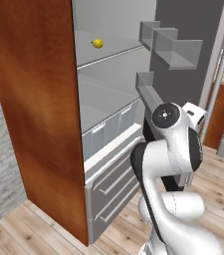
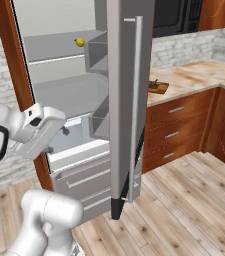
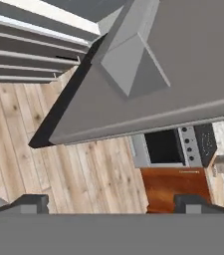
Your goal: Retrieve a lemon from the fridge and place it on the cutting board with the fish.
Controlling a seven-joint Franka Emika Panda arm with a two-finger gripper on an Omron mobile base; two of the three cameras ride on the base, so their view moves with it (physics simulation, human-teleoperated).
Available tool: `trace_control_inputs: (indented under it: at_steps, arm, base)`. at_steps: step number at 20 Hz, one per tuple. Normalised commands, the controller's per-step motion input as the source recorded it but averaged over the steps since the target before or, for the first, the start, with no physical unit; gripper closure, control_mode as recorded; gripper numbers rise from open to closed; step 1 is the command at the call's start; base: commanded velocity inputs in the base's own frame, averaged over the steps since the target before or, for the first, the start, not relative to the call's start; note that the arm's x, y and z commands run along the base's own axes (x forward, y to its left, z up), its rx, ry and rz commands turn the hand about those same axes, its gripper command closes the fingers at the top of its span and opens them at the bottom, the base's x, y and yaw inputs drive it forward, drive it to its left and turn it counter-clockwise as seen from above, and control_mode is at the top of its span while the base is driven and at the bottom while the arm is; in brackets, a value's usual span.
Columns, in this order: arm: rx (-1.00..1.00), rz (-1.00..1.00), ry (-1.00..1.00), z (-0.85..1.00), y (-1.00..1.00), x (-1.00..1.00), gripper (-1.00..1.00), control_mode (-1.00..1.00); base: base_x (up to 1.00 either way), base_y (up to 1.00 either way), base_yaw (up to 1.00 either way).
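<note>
The lemon lies on an upper shelf of the open fridge, far above my hand; it is also the small yellow spot on the same shelf, the lemon. My gripper hangs in front of the fridge's lower compartment, level with the translucent drawers. In the hand view the gripper is open, its fingertips wide apart with nothing between them. The cutting board rests on the counter right of the fridge door, with the dark fish on it.
The fridge door stands swung open between me and the counter, its bins jutting inward and its long handle facing out. A wooden side panel flanks the fridge on the left. Lower drawers sit beneath. A stove stands further off.
</note>
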Motion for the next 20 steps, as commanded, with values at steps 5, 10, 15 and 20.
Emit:
trace_control_inputs:
  at_steps: [5, 10, 15, 20]
  arm:
    - [-0.28, 0.13, 0.36, -0.05, 0.09, 0.47, -1.00, -1.00]
    - [-0.27, 0.22, 0.04, 0.00, 0.01, 0.20, -1.00, -1.00]
    - [-0.19, 0.39, 0.02, -0.01, 0.00, 0.55, -1.00, -1.00]
    - [-0.21, 0.39, 0.10, -0.20, 0.00, 0.28, -1.00, -1.00]
  base:
    - [0.00, 0.00, 0.00]
    - [0.00, 0.00, 0.00]
    - [0.00, 0.00, 0.00]
    - [0.00, 0.00, 0.00]
